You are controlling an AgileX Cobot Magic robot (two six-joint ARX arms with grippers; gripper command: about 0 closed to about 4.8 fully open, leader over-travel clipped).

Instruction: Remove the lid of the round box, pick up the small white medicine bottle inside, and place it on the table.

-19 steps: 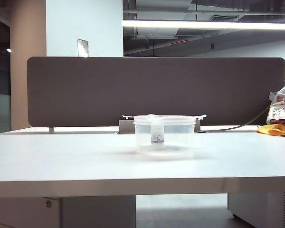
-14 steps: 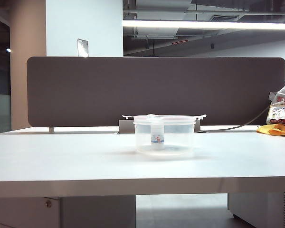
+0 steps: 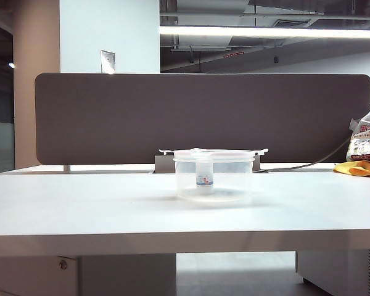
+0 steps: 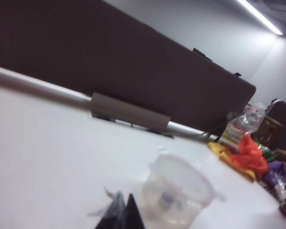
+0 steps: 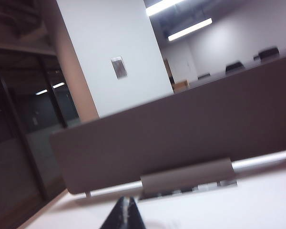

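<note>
White table [image 3: 98, 206] before brown divider [image 3: 203, 117], round box [image 3: 214, 177] lidded [image 3: 213, 152], small white medicine bottle [image 3: 204, 175] inside, my arms unseen; left gripper [image 4: 121, 215] pinched together near box, cropped; right gripper [image 5: 125, 215] closed, box hidden.

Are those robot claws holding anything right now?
No. The left gripper and the right gripper are both shut on nothing, away from the round box, whose lid is on.
</note>
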